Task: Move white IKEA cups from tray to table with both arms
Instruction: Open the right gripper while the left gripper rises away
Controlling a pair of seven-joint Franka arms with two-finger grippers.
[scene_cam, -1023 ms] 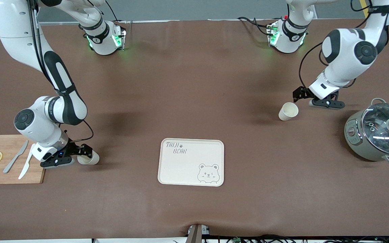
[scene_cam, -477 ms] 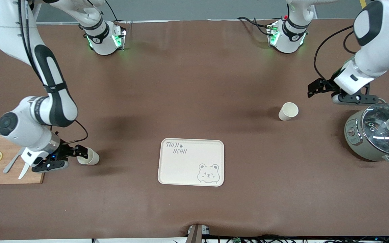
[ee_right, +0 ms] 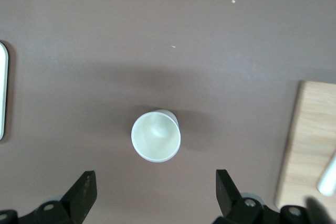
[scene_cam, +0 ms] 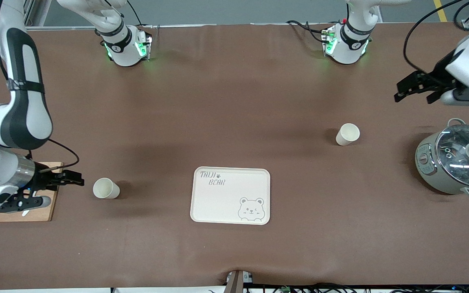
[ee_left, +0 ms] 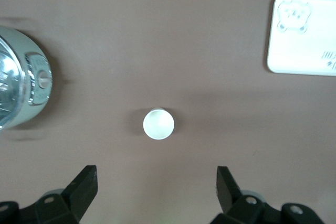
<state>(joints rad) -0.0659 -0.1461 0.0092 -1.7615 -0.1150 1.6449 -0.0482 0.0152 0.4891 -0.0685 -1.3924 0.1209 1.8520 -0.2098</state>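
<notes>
Two white IKEA cups stand upright on the brown table, both off the tray. One cup (scene_cam: pixel 105 188) stands between the cutting board and the tray; it also shows in the right wrist view (ee_right: pixel 155 136). My right gripper (scene_cam: pixel 73 179) is open and empty, raised over the cutting board's edge, apart from that cup. The other cup (scene_cam: pixel 347 134) stands toward the left arm's end; it also shows in the left wrist view (ee_left: pixel 158 124). My left gripper (scene_cam: pixel 399 92) is open and empty, high over the table beside the pot. Both grippers show open in their wrist views (ee_left: pixel 156 182) (ee_right: pixel 156 187).
A cream bear-printed tray (scene_cam: pixel 218 203) lies at the table's middle, near the front camera. A wooden cutting board (scene_cam: pixel 39 211) lies at the right arm's end. A grey pot with a glass lid (scene_cam: pixel 458 158) stands at the left arm's end.
Both grippers have drawn back and risen from their cups. The right gripper was around its cup and now is clear of it. Both cups stay where they stood.
</notes>
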